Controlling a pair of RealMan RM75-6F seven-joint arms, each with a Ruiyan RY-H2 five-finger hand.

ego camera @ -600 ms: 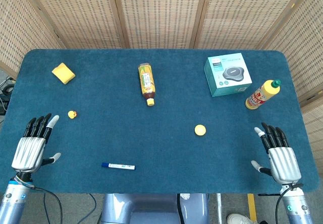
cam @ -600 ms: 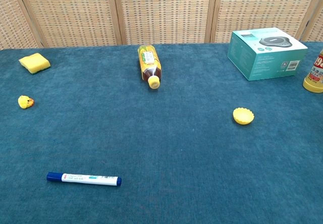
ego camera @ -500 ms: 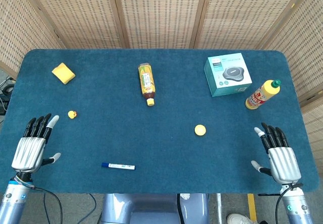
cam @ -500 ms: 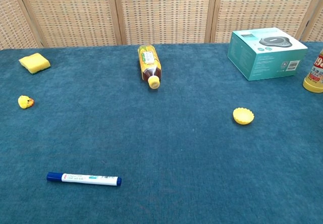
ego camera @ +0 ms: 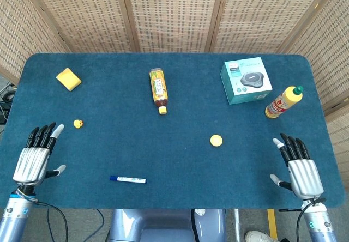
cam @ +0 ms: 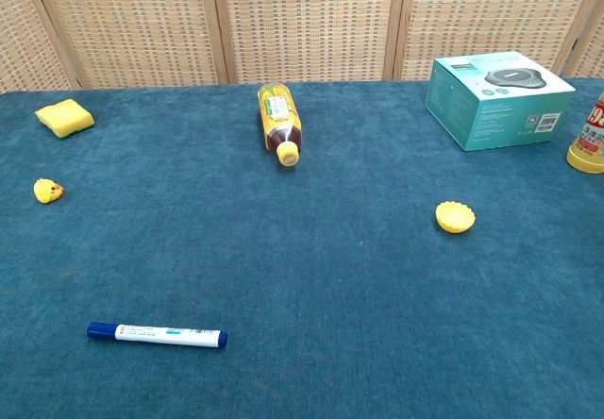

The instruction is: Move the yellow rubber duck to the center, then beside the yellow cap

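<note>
- Head view: the left hand [ego camera: 34,156] and the right hand [ego camera: 301,168] are held up spread wide, holding nothing; the yellow rubber duck [ego camera: 78,123] is sitting near the left hand, well apart from the yellow cap [ego camera: 216,140].
- Chest view: no hands are showing; the duck is lying at the left edge; the teal box [cam: 498,97] is staying closed.

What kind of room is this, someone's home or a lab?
Probably a lab test station, not a home: a table covered in blue felt, woven screens boxing it in, and two robot hands, left hand and right hand, held up over its near edge.
</note>
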